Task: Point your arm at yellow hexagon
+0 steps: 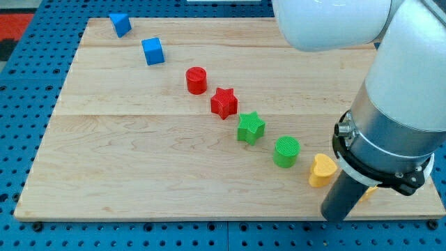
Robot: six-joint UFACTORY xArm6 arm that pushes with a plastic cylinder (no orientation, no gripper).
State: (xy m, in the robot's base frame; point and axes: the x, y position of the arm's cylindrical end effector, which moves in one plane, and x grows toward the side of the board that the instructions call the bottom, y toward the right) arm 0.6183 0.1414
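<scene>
There is no pincer here to open or shut, and nothing is being held. The arm point(390, 132) ends in a dark rod point(343, 199). My tip point(336, 219) sits at the bottom right of the wooden board point(139, 160), right at its bottom edge.

The yellow hexagon is mostly hidden. Just a small yellow bit point(369, 193) peeks out on the right side of the rod. It touches the rod or sits just behind it, but its shape cannot be made out. So I cannot tell for sure if my tip touches it.

A yellow heart point(321, 171) lies just to the left of the rod, very close to it.

The other blocks make a slanted line going up to the top left. Next to the heart is a green round block point(286, 151). Then comes a green star point(250, 127). Then a red star point(224, 102), and a red round block point(197, 80) near it. Farther up is a blue cube point(152, 51). Last is another blue block point(120, 24) by the top edge of the board.
</scene>
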